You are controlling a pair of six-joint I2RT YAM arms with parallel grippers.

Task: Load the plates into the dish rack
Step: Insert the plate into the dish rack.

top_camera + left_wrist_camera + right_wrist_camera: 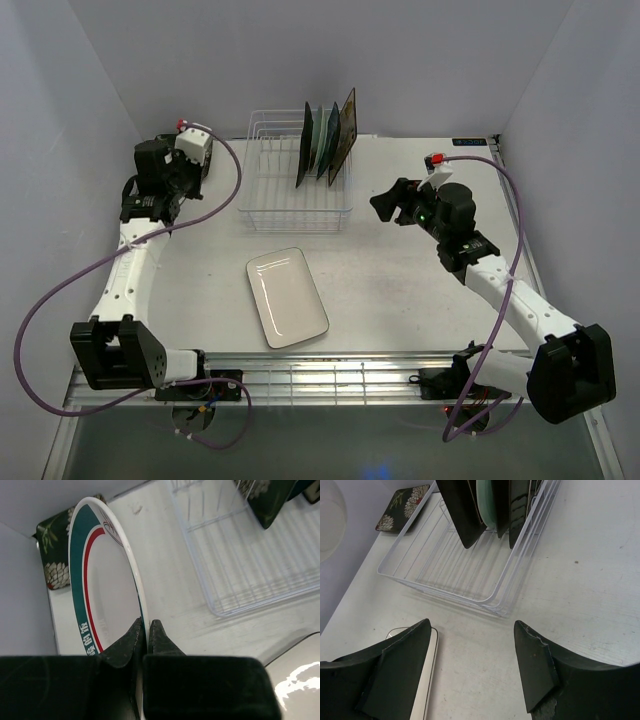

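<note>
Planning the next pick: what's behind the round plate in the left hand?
A dark floral plate lies on the table in the corner behind the round plate. The round plate's rim covers its right part, so whether anything else sits there cannot be seen.

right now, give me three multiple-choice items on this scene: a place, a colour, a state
1. Where is the rectangular plate? A in the rack B on the table before the rack C in the right gripper
2. Rim band of the round plate in the left gripper? A green B yellow C black
3. The right gripper is? A open, empty B shut on a plate C shut on a wire

B: the top view shows it flat in front of the rack. A: the left wrist view shows a green band. A: its jaws stand wide apart, nothing between.
</note>
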